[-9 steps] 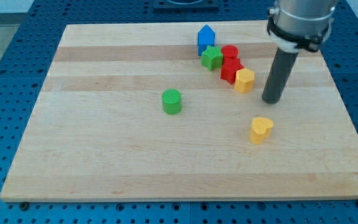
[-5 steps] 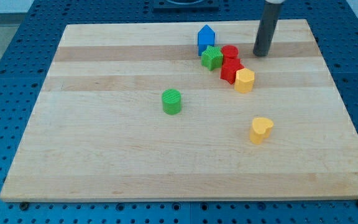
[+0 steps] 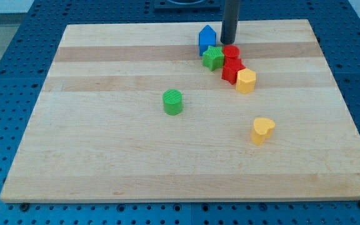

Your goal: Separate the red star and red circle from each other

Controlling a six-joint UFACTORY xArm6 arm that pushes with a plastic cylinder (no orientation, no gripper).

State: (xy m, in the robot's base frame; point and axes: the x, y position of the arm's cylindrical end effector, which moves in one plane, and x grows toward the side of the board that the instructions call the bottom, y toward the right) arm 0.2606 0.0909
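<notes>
Now leftward, my tip (image 3: 228, 42) just above red circle (image 3: 231, 52).

board (image 3: 105, 137): pale wood, matt | red circle (image 3: 231, 52): ribbed plastic | rod (image 3: 230, 19): dark, matt

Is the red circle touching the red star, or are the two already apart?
Touching. The red circle sits directly against the red star with no board visible between them. My tip stands just above the circle, toward the view's top.

You are looking at a robotics lab bench: a pale wooden board (image 3: 105, 156) is lying on a blue perforated mounting table (image 3: 5, 75) studded with bolt holes.
</notes>
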